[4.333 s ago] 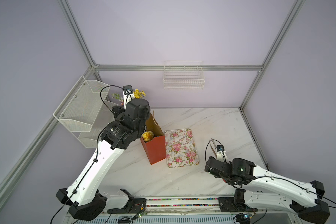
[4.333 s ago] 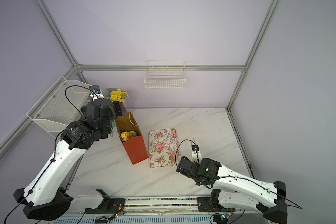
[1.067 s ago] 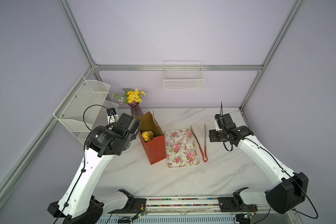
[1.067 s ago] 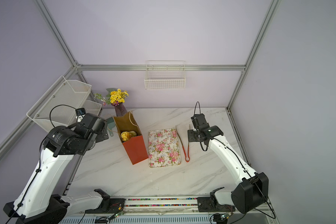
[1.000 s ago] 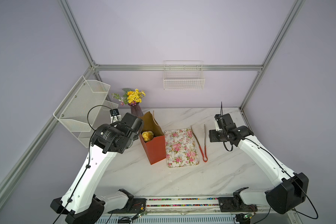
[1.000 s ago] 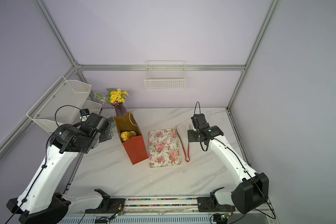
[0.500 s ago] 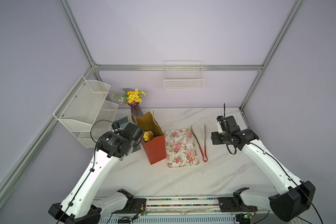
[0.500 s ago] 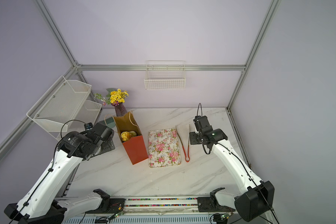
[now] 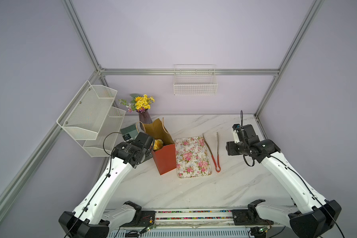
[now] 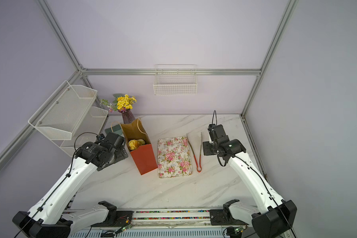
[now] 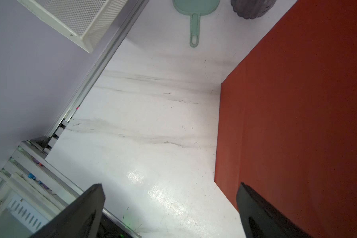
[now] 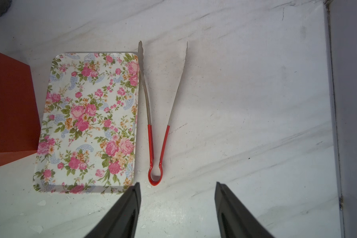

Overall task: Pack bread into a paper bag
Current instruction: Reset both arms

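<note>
1. Showing the close of packing: the tray (image 9: pixel 192 156) (image 10: pixel 174 156) is bare in both top views. The bread (image 10: pixel 135 144) sits inside the paper bag (image 10: pixel 143 159), which stands upright just beside one long edge of the tray.
2. The tongs (image 12: pixel 150 142) lie sprung apart on the table (image 9: pixel 194 191), just beside the tray's opposite long edge. A few seconds earlier they were not lying there, so they have been set down and let go.
3. The right gripper (image 12: pixel 177 183) hangs with its fingers spread and nothing between them, near the looped end of the tongs, on the tray's side away from the bag.
4. The left gripper (image 11: pixel 170 185) is spread wide and empty, low on the far side of the bag from the tray. Seconds ago this arm was up at the bag's mouth, and it has since come down. One finger overlaps the bag's red wall in the wrist view, and whether it touches cannot be told.
5. Reading: no bread shows outside the bag, so the task looks done. Only the retreat seems left, and the main hazard is the left finger nudging the bag over.
</note>
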Action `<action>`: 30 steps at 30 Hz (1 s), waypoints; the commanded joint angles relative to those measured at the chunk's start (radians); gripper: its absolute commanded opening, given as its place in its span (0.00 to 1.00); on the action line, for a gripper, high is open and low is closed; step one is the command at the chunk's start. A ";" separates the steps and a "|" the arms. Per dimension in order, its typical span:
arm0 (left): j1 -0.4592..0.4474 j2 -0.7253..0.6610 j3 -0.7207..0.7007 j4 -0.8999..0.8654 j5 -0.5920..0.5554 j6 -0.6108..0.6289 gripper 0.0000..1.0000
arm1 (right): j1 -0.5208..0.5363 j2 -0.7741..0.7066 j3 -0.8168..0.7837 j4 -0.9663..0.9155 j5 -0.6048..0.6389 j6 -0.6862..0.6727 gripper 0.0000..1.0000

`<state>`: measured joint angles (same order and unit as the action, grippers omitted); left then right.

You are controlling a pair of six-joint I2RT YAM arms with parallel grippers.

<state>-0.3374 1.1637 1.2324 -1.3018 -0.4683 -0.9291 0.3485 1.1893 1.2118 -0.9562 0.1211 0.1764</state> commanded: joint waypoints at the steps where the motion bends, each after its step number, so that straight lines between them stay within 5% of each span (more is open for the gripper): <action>1: 0.115 0.046 -0.059 0.163 0.102 0.063 1.00 | -0.004 -0.027 0.003 -0.019 -0.018 0.012 0.64; 12: 0.367 0.239 -0.109 0.448 0.240 0.259 1.00 | -0.005 -0.092 -0.018 0.001 -0.030 0.032 0.64; 22: 0.396 0.320 -0.224 0.792 0.244 0.540 1.00 | -0.004 -0.085 -0.009 0.007 -0.055 0.038 0.64; 30: 0.396 0.202 -0.437 1.251 0.286 0.736 1.00 | -0.004 -0.062 -0.019 0.023 -0.092 0.049 0.64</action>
<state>0.0532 1.4315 0.8570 -0.3111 -0.2085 -0.3309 0.3485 1.1240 1.2049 -0.9577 0.0509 0.2081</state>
